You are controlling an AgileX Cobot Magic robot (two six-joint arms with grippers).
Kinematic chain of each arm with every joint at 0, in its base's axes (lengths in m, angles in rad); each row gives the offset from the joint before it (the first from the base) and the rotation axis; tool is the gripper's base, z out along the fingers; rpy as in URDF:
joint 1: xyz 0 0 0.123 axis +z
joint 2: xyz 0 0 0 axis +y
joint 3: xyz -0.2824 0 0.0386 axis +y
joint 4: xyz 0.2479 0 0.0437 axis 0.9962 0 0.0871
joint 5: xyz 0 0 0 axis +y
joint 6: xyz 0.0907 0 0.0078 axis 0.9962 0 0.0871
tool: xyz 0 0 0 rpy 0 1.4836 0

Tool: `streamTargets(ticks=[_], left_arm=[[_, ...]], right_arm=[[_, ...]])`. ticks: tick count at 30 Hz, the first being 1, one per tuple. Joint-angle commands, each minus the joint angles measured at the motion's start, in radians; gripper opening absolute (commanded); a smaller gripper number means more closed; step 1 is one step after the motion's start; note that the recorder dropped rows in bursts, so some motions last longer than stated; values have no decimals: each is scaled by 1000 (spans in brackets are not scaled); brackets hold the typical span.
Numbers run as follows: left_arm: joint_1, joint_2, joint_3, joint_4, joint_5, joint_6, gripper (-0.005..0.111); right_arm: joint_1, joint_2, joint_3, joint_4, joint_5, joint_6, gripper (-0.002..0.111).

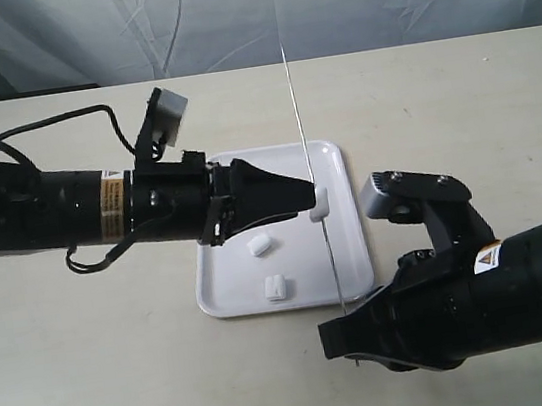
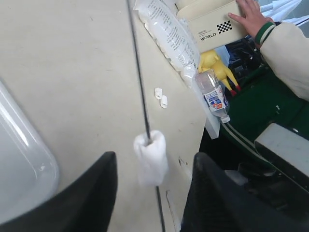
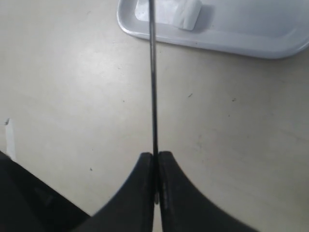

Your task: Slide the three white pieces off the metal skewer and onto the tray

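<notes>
- Exterior view: my right claw (image 1: pixel 337 341) is pinched tight on the near end of the skewer (image 1: pixel 304 138), and the rod runs away from it across the tray (image 1: pixel 214 302). The last white piece (image 1: pixel 318 203) sits on the rod right at the tips of my left claw (image 1: pixel 307 198). Two loose pieces (image 1: pixel 258 246) lie in the tray, off to one side of that claw. I judge two are done and the third is in hand.
- Left wrist view: the left claw (image 2: pixel 155 166) stands wide. The last white piece (image 2: pixel 151 157) hangs on the skewer (image 2: pixel 142 104) between its fingers (image 2: pixel 104 193), with a gap on either side, so nothing is gripped. The tray (image 2: pixel 21 159) edge lies just outside one finger.
- Right wrist view: the right claw (image 3: pixel 155 157) is closed on the skewer (image 3: pixel 153 87), which leaves straight from its tips towards the tray (image 3: pixel 217 43) ahead.
- Next, as I read it, I close the left claw lightly on the soft piece. Then I draw it along the rod, away from the right claw, towards the free end. The right claw must hold firm throughout, and I let go over the tray.
</notes>
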Motion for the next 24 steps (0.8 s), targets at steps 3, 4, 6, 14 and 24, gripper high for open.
streamTargets(ticks=[3, 4, 6, 14, 24], left_arm=[[-29, -7, -4, -25, 20, -2, 47], [-32, -7, -4, -25, 17, -2, 47], [-39, -7, -4, -29, 17, -2, 47], [-41, -7, -4, -42, 1, -2, 47], [-41, -7, -4, -38, 1, -4, 44]], right_arm=[[0, -11, 2, 0, 20, -29, -1], [0, -13, 2, 0, 20, -31, -1], [0, -19, 2, 0, 20, -31, -1], [0, -22, 2, 41, 24, -66, -1], [0, -22, 2, 128, 24, -156, -1]])
